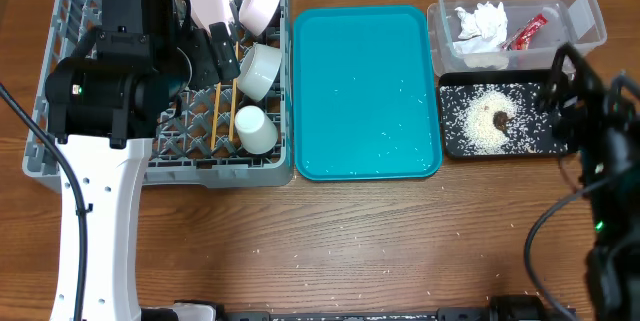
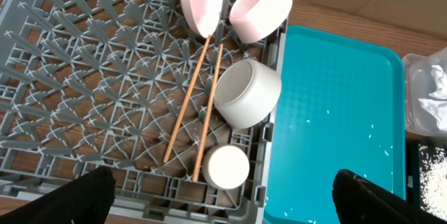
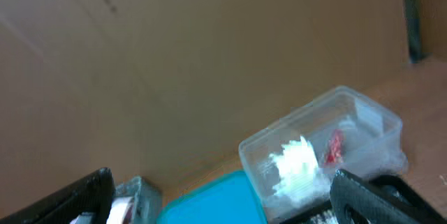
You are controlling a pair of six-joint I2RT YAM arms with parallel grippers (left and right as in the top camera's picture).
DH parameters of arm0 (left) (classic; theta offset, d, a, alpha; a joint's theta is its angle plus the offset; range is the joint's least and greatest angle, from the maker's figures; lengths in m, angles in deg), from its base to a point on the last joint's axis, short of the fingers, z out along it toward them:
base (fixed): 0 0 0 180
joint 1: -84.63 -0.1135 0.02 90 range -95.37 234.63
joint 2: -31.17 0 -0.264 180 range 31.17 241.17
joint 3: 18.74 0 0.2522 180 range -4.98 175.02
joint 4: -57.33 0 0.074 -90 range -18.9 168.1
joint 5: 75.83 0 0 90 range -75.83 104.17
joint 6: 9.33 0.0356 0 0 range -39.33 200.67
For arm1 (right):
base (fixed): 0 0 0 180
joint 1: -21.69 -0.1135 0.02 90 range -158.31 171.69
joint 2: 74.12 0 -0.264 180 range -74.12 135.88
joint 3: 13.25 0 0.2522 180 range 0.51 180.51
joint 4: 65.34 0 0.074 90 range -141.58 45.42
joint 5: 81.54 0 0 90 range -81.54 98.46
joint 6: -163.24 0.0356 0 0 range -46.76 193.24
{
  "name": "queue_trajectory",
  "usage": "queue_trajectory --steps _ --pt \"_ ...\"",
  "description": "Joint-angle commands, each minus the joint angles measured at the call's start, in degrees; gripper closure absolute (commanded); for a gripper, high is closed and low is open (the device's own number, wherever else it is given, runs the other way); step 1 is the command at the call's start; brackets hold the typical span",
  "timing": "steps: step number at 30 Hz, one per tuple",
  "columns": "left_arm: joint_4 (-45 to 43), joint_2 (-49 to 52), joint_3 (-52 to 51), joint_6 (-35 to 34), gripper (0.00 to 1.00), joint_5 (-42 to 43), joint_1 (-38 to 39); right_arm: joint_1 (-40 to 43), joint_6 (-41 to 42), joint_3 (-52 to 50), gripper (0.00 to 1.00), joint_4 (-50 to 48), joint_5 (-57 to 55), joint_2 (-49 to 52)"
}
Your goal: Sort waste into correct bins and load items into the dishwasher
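Lying in the dish rack (image 2: 84,77), chopsticks (image 2: 185,105) beside bowl (image 2: 248,93), cup (image 2: 227,167).

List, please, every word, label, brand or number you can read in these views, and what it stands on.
None can be read.
The red wrapper in the clear tub may carry print, but it is too small and blurred to tell.
The dish rack and teal tray show no markings.

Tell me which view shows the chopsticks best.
Left wrist: both chopsticks lie full length on the dish rack floor, unobstructed. Overhead shows them too, but small. Right wrist misses them entirely.
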Motion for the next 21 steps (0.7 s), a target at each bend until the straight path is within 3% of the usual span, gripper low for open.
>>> queue_trajectory --steps 1,11,21 --pt "-0.13 0.31 0.55 -0.57 0.0 0.31 0.28 -0.33 0.39 -14.27 0.0 -9.31 -2.51 -6.38" --pt "-0.13 0.28 0.55 -0.57 0.0 0.31 0.28 -0.33 0.42 -49.83 0.0 -30.29 -1.64 -27.63" --pt "-0.13 0.31 0.55 -0.57 0.0 0.31 0.28 -0.35 0.39 -61.05 0.0 -31.87 -0.9 -38.95"
